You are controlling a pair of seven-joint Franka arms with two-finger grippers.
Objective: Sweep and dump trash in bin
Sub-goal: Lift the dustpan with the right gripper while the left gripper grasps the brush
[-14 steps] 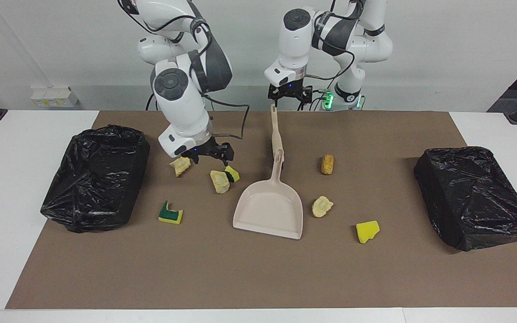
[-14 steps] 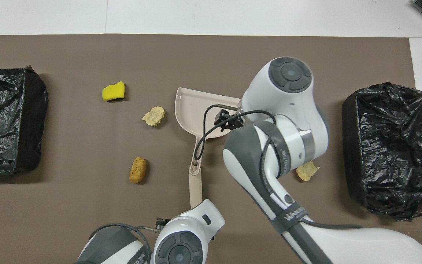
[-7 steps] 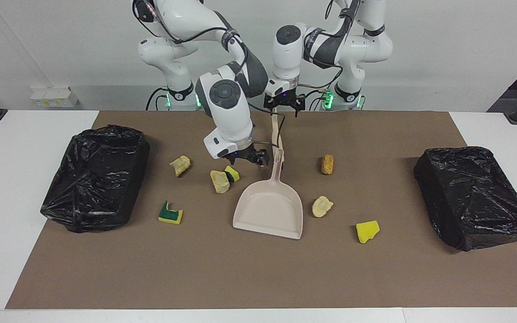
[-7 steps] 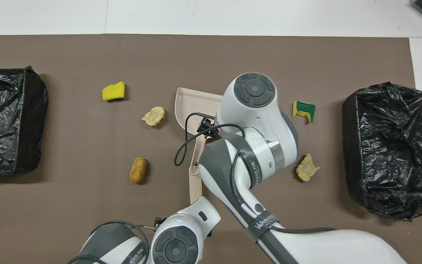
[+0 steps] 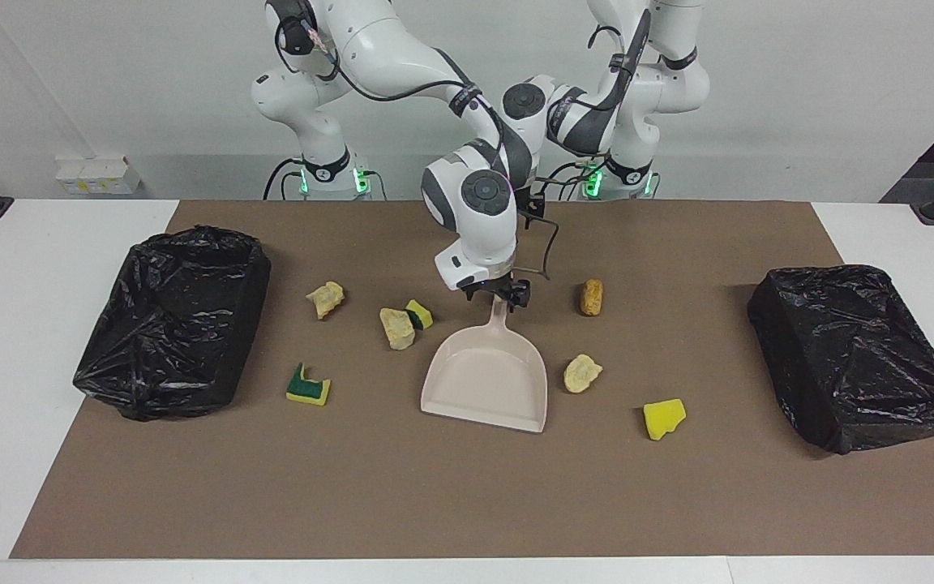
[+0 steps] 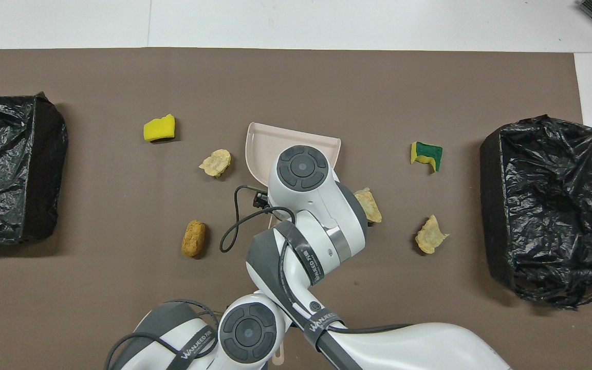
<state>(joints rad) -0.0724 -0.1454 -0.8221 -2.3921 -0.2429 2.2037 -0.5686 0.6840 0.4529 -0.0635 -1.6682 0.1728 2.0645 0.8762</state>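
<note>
A beige dustpan (image 5: 487,381) lies mid-mat, handle toward the robots; it also shows in the overhead view (image 6: 296,140). My right gripper (image 5: 502,291) is low at the handle's end, fingers open on either side of it. My left gripper (image 5: 533,208) is just past the right wrist, mostly hidden. The brush is hidden by the right arm. Trash lies scattered: a tan lump (image 5: 326,299), a tan lump (image 5: 396,328) touching a green-backed sponge (image 5: 420,314), a green-backed sponge (image 5: 307,388), an orange-brown lump (image 5: 591,297), a tan lump (image 5: 581,373), a yellow sponge (image 5: 663,418).
A black-bagged bin (image 5: 171,320) stands at the right arm's end of the brown mat, its mouth open (image 6: 550,205). A second black-bagged bin (image 5: 856,357) stands at the left arm's end. White table borders the mat.
My right gripper swung from over the tan lumps toward the left arm's end and now sits at the dustpan handle. The left arm came down by the brush handle. The trash has not moved.
</note>
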